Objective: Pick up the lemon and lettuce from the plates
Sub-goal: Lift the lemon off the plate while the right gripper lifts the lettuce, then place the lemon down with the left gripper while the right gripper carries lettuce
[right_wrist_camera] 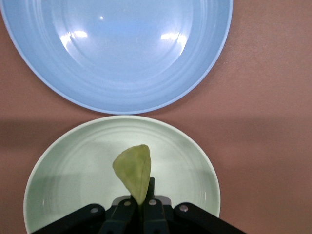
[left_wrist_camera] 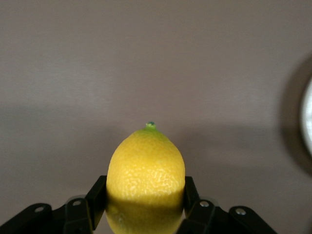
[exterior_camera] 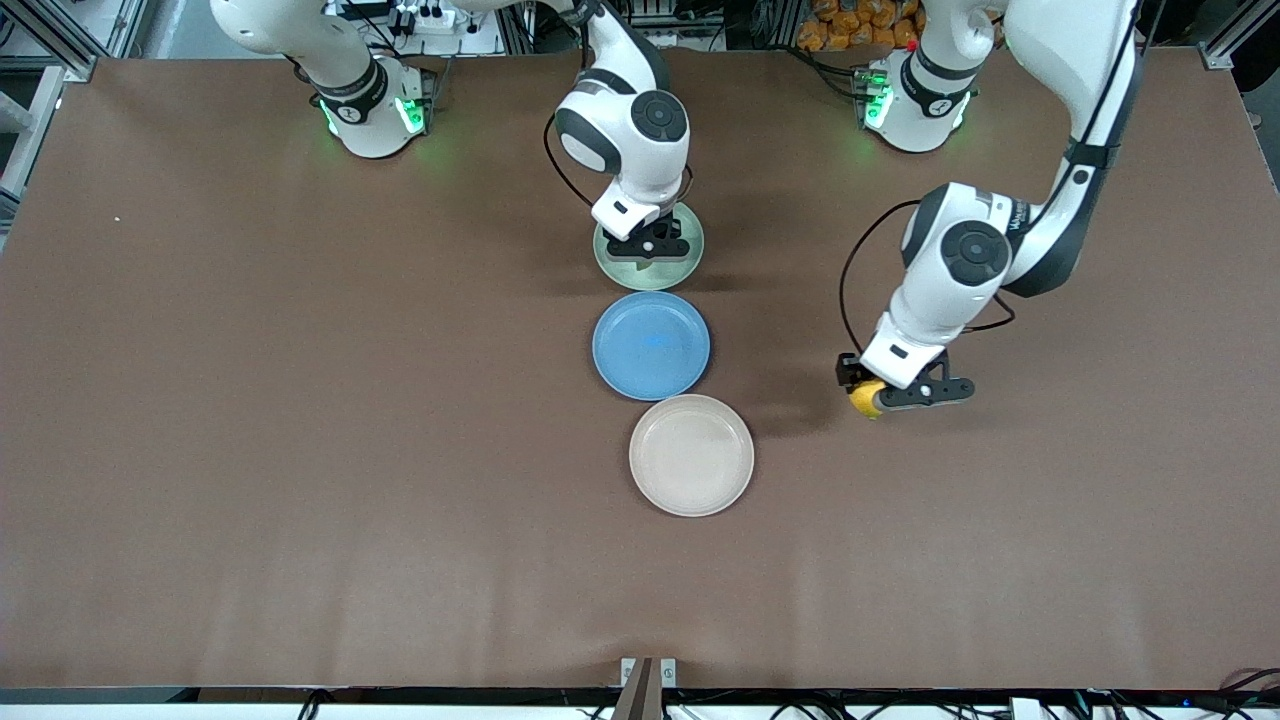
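Left gripper [exterior_camera: 868, 398]: over bare table [exterior_camera: 300, 450], toward left arm's end, at about 3 o'clock from beige plate [exterior_camera: 691, 455] in front view. Pinching lemon [exterior_camera: 865, 398] across its middle; one finger [left_wrist_camera: 92, 202] on each flank, stem tip [left_wrist_camera: 150, 125] pointing out past the fingertips. Lemon lifted clear of its plate; plate rim [left_wrist_camera: 307, 117] at edge of left wrist view.

Right gripper [exterior_camera: 650, 246]: over green plate [exterior_camera: 615, 265]. Fingers [right_wrist_camera: 124, 207] pressed together on lower edge of lettuce [right_wrist_camera: 133, 171]; leaf pale yellow-green, standing out past fingertips over the plate's middle. Whether leaf touches the plate: cannot tell.

Plates: three in a row down mid-table. Green farthest from front camera; blue plate [exterior_camera: 651, 345] at 6 o'clock from it, nearly touching; beige nearest camera, at about 5 o'clock from blue. Blue and beige bare.
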`<state>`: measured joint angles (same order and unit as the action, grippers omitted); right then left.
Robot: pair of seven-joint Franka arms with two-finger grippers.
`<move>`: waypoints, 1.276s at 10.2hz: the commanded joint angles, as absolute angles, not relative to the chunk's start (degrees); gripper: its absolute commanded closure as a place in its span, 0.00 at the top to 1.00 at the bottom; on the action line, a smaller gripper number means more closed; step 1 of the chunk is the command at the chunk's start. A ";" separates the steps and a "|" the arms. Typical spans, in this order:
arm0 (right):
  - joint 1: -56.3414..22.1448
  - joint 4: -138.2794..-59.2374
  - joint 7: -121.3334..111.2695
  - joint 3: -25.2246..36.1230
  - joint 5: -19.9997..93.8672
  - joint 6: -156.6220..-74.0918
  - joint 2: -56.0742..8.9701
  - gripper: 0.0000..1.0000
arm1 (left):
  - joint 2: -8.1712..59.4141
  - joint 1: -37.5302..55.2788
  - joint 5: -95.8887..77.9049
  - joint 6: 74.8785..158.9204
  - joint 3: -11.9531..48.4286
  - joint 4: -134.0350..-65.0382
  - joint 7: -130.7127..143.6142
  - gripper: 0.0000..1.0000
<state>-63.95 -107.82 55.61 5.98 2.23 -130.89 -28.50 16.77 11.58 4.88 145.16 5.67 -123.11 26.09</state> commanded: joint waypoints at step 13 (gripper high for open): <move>-50.47 -101.34 43.00 5.62 3.08 -118.57 -22.68 0.00 | 22.41 -2.55 6.85 149.42 5.98 -123.66 4.83 1.00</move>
<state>-53.19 -101.86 45.92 6.12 2.23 -119.55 -23.26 22.25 -2.36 5.11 149.41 5.89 -124.38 5.44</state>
